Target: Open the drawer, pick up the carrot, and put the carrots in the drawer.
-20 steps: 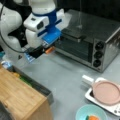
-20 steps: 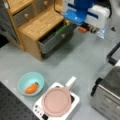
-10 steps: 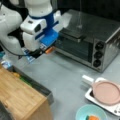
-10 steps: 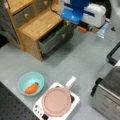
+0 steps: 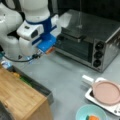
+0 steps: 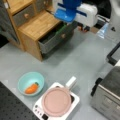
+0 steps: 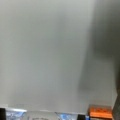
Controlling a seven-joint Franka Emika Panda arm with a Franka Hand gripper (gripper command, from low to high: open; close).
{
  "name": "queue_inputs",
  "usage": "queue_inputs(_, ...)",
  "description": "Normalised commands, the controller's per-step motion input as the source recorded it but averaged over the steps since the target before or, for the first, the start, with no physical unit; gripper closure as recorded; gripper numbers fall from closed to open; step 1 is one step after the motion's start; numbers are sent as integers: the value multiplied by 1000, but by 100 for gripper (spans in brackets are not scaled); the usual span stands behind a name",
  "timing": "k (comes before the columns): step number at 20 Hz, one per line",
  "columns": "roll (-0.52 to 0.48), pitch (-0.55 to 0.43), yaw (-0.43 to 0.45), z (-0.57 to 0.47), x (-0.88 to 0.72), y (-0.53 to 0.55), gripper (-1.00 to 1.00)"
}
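Here, end effector (image 5: 37, 55) holding nothing; drawer (image 6: 53, 40) open, carrot (image 6: 31, 88) in bowl (image 6: 25, 78)

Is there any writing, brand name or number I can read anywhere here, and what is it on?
None can be read.
Toaster oven: marks by its knobs, too blurred to read.
Small cooker under the pink pan: dots on its front edge, no legible text.
Orange patch at the wrist view's bottom: dark marks, unreadable.
Robot arm, drawer, bowl holding the carrot: no writing visible.
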Motion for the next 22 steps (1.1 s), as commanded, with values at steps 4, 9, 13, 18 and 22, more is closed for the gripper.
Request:
queue_inputs(4, -16, 150, 172, 65, 356, -415, -100)
queue_inputs(9, -37, 125, 162, 36, 311, -361, -100)
queue_inputs(13, -93, 97, 126, -16, 255, -252, -100)
queue_inputs(18, -99, 91, 156, -55, 235, -248, -100)
queue_inputs(22, -48, 63, 170, -98, 202, -284, -100)
